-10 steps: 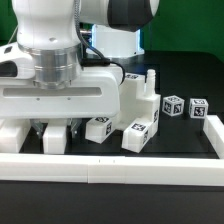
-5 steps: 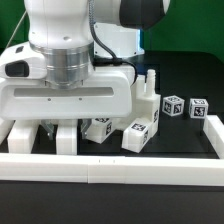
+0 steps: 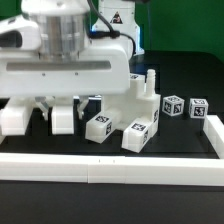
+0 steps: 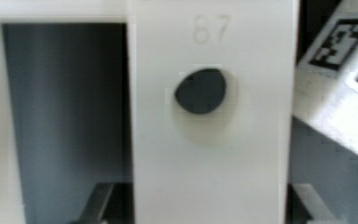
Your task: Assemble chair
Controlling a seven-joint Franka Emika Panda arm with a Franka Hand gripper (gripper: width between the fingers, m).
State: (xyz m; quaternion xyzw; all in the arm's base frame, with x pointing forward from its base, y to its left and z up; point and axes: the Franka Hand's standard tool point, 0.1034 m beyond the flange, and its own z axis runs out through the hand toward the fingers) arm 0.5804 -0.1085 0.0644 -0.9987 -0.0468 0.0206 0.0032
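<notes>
The pincer (image 4: 202, 203) appeared clamped on a holed white panel (image 4: 211, 150), mid-pickup. The next move likely called for aligning it with the chair's tagged parts (image 3: 141, 112).

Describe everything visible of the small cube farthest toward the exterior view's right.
The rightmost cube is a small white block, plastic by its look, with a black-and-white tag marker on the face toward the camera. It rests on the dark table, near the exterior view's right edge. A second cube of the same kind stands beside it, with a narrow gap between them. Nothing grips or covers it.
</notes>
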